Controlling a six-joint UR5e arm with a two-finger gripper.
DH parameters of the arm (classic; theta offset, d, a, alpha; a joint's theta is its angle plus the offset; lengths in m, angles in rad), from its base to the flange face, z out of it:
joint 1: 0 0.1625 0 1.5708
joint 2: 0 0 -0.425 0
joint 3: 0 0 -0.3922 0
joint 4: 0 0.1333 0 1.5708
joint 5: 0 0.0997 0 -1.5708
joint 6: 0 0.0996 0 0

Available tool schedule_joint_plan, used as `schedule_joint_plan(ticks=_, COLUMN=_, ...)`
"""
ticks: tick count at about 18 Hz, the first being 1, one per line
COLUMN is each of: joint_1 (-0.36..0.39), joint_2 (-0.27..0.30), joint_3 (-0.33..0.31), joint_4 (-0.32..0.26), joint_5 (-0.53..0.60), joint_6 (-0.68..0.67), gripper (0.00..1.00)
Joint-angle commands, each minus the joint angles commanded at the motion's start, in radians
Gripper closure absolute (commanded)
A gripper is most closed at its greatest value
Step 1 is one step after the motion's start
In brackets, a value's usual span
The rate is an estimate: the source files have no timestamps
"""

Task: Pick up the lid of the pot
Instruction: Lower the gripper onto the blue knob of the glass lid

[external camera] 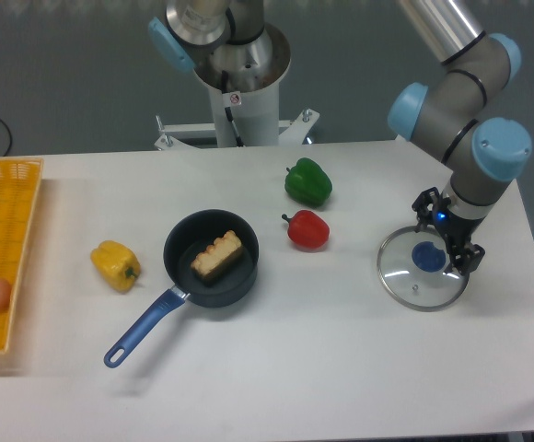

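My gripper (446, 230) is over the back right part of the pot lid, its two dark fingers apart and nothing held between them. The round, clear pot lid (403, 278) with a thin rim lies on the right side of the table. Its blue knob (428, 257) shows just in front and to the left of the fingers. The gripper covers part of the lid's back right rim. How high the fingertips are above the glass cannot be told.
A black pan (235, 293) with a blue handle holds a bread-like piece (216, 255). Red (308, 230) and green (308, 182) peppers lie behind and left of the lid, a yellow pepper (116, 265) left of the pan. A yellow crate (7, 175) stands far left.
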Motion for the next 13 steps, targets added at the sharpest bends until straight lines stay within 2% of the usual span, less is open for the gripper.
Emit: schedule_joint_plan(ticks=13, joint_1=-0.002, joint_2=-0.021, joint_3=0.006, joint_4=0.011, joint_5=0.000, joint_6=-0.006, gripper=0.00)
